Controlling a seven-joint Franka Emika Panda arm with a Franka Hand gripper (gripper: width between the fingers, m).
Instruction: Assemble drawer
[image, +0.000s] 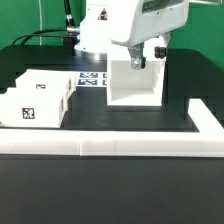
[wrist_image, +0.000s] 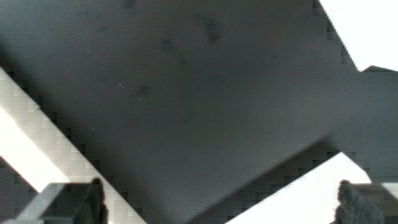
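Note:
The drawer's large hollow white shell (image: 135, 86) stands on the dark table at the centre, its open side facing forward. Two smaller flat white boxes (image: 40, 100) with square tags lie at the exterior view's left, touching each other. My gripper (image: 147, 56) hangs just above the shell's top rear edge, open and empty. In the wrist view the fingers (wrist_image: 71, 205) stand wide apart around my gripper's gap (wrist_image: 217, 205), with dark table between them. A white part (wrist_image: 317, 195) shows near one finger and a white strip (wrist_image: 25, 140) along the edge; I cannot tell which parts these are.
The marker board (image: 92, 78) lies flat behind the boxes, beside the shell. A long low white border rail (image: 130, 147) runs along the front and turns back at the exterior view's right (image: 205, 118). Black cables hang behind the arm.

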